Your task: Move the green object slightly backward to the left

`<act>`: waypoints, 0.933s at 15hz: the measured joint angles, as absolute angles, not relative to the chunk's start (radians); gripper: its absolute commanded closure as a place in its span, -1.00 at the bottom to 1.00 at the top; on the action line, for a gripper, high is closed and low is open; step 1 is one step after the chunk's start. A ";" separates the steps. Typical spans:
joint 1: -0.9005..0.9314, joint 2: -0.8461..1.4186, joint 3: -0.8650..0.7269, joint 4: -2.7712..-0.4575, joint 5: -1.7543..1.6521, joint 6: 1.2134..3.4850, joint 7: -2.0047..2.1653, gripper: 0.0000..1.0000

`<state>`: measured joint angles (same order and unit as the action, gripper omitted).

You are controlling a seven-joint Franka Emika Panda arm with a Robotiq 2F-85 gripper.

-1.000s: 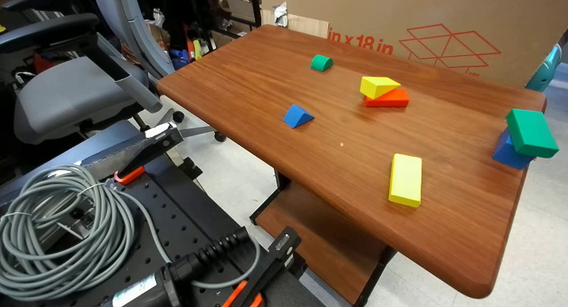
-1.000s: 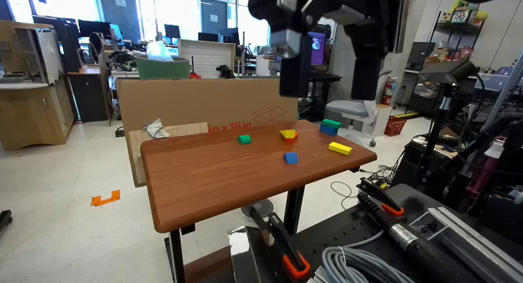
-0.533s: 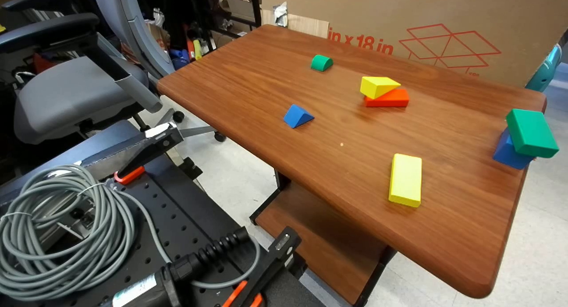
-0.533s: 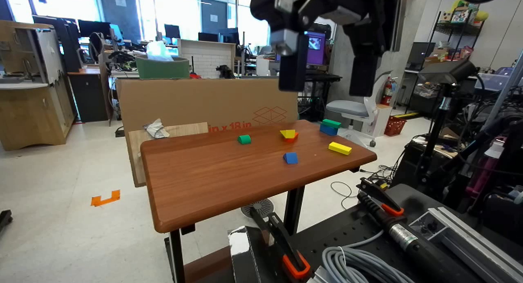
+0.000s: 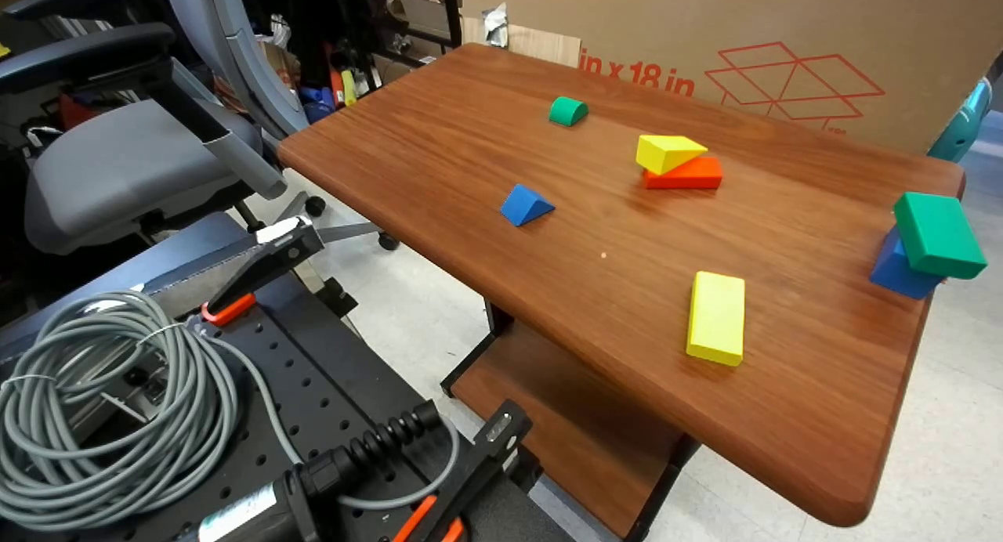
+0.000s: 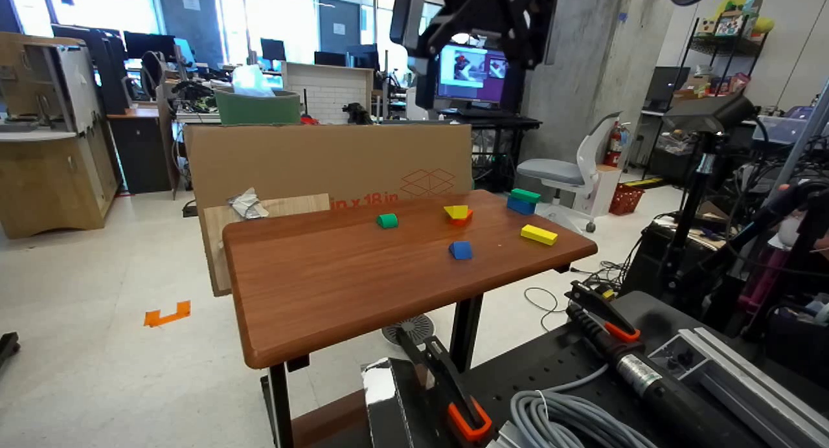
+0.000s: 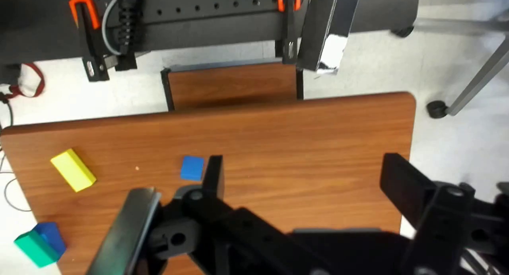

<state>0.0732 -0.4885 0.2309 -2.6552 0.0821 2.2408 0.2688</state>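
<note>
The green object (image 5: pixel 568 111) is a small green block with a rounded top. It sits on the wooden table near the far edge, and it also shows in an exterior view (image 6: pixel 387 221). In the wrist view it is not visible; the gripper body covers much of the far part of the table. My gripper (image 6: pixel 469 90) hangs high above the table, well apart from the green object. In the wrist view the gripper (image 7: pixel 304 163) has its fingers wide apart with only bare table top between them. It is open and empty.
On the table (image 5: pixel 439 135) lie a blue wedge (image 5: pixel 526 205), a yellow wedge (image 5: pixel 666 153) on a red block (image 5: pixel 697 174), and a yellow block (image 5: pixel 716 319). A teal-green block (image 5: pixel 940 235) rests on a blue block (image 5: pixel 901 268) at one end. A cardboard sheet (image 6: pixel 324 156) stands behind.
My gripper has moved up and away from the camera in an exterior view, slightly to the left, and looks smaller there. It stays open. The blocks have not moved.
</note>
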 measured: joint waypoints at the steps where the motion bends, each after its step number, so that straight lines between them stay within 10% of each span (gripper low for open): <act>1: 0.056 -0.450 0.232 -2.632 0.048 2.279 0.289 -1.00; 14: 0.006 -0.030 0.169 -2.352 -0.244 2.553 0.343 -1.00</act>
